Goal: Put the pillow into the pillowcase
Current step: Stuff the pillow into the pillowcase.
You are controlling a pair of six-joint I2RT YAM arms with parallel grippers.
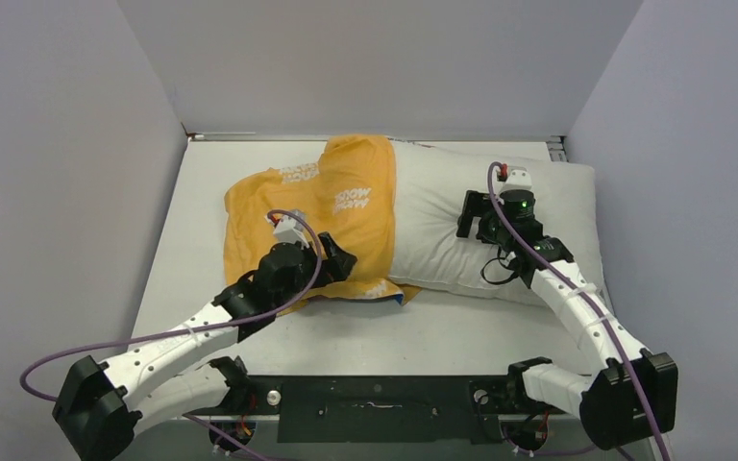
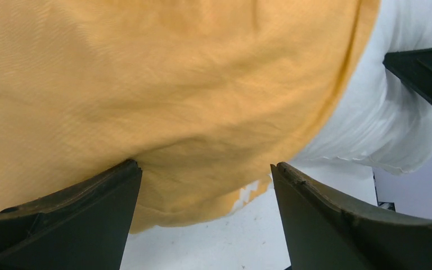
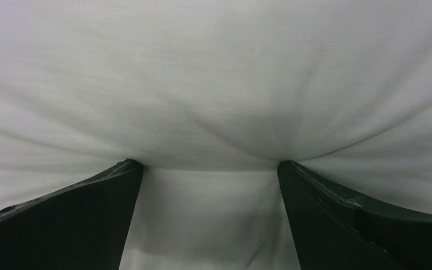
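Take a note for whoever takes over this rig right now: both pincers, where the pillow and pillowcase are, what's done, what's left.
Left pincer: open, fingertips against the orange pillowcase, gripping nothing.
Right pincer: open, fingertips pressed into the bare pillow, gripping nothing.
Things: both lie at the back of the table, case on the left, pillow sticking out to the right.
Done: the pillow's left end appears to be inside the case.
Left: roughly the right half is uncovered; grip the case's opening and draw it rightward over the rest.
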